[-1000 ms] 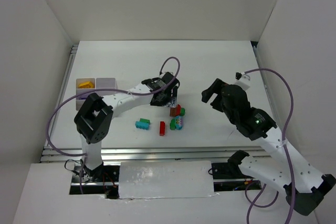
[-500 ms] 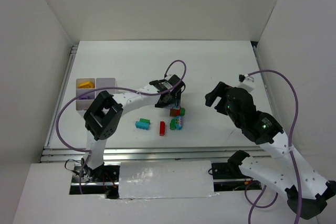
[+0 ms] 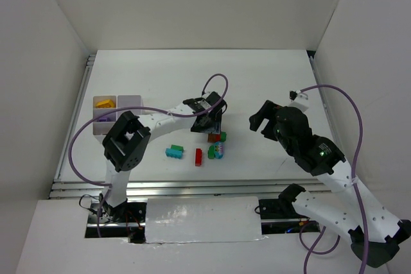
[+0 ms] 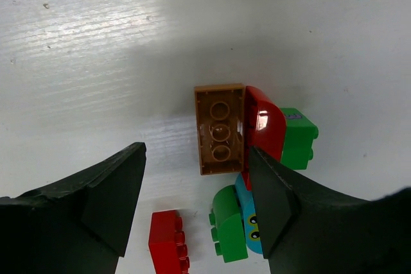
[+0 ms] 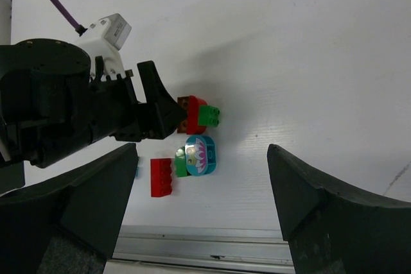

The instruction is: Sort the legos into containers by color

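— Since a second ago the left arm [image 3: 154, 119] has swung its elbow right and its jaws have come down over the cluster; the right arm [image 3: 314, 152] has barely drifted.
— And the left jaws now?
— Spread wide, empty, straddling the orange-brown hollow plastic brick [image 4: 220, 129], which lies underside-up on the white counter [image 4: 96, 43]; the right jaws are also wide apart, holding nothing, well off to the right of the pile.
— How will that brick handle?
— Light, stiff and glossy, so likely to slip or skid; I'd pinch its two long sides. Its left side faces bare counter; its right side touches the red rounded brick [image 4: 264, 123], with a green studded brick [image 4: 297, 138] just beyond, so that finger has no gap and may shove them.
— What else is close?
— A teal oval brick [image 4: 247, 226] and a small green brick [image 4: 226, 224] just below; a red studded brick [image 4: 168, 243] apart at lower left.
— Room to carry?
— Open counter leftward to the white translucent organiser tray [image 3: 131, 102] near the left edge, a yellow brick [image 3: 104, 102] in its far corner compartment; the walls [image 3: 366, 43] stand well apart.
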